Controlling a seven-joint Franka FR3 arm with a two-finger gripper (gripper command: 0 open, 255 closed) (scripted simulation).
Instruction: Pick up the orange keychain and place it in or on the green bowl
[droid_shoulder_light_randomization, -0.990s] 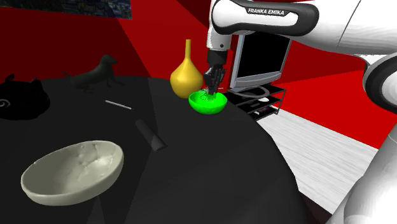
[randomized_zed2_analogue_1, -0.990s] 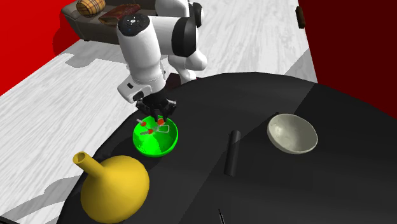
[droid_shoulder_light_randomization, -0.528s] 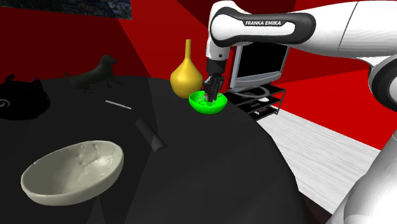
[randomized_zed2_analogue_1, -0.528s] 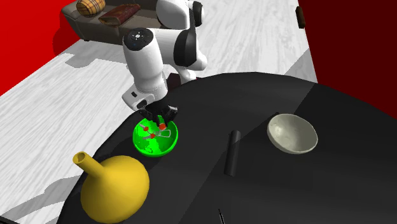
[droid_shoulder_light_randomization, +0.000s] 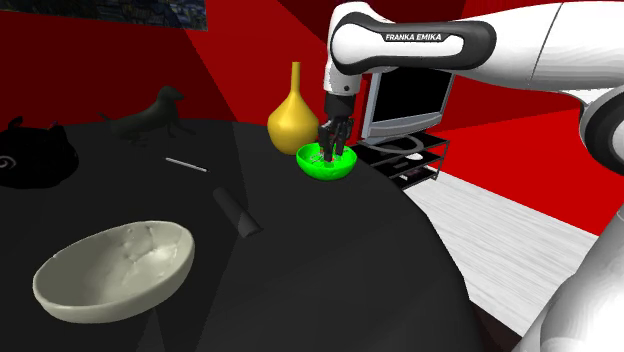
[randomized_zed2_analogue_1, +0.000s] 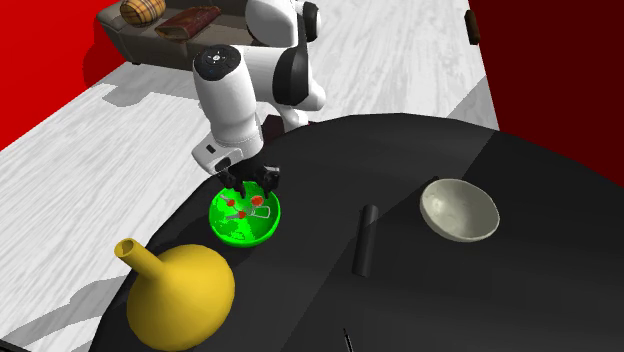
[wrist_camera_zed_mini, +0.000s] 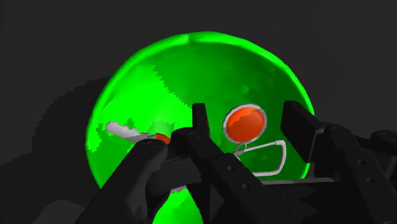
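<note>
**Keychain in the bowl, pincer released**

A glossy, hemispherical green bowl (wrist_camera_zed_mini: 159, 76) is set on the matt black surface (randomized_zed2_analogue_1: 480, 290). Inside it the orange keychain (wrist_camera_zed_mini: 245, 123) is seen: flat round discs rimmed in silver, joined to a thin silver wire clasp. The black pincer (randomized_zed2_analogue_1: 251, 181) is held released inside the bowl, fingers spread, one disc lying untouched between them. In the second exterior view the keychain is found at the pincer's 6 o'clock, just beside it. A bulbous yellow vase (randomized_zed2_analogue_1: 185, 295) stands at the bowl's 7 o'clock.
</note>
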